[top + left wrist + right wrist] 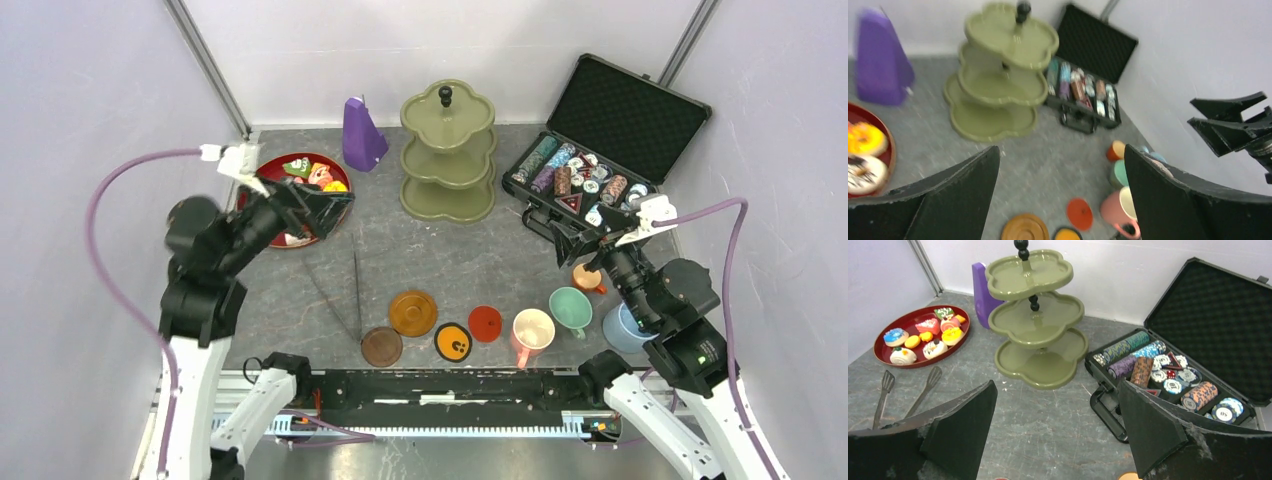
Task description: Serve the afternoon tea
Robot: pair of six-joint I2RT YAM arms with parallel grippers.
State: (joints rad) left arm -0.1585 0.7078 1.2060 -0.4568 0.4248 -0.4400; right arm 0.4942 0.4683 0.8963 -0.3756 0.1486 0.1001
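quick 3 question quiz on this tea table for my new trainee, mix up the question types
1. True or false: the three-tier stand already holds food.
2. Where are the cakes now? A) on the red tray B) in the black case C) in the mugs
3. How many round coasters lie on the table?

Key: 1 false; 2 A; 3 four
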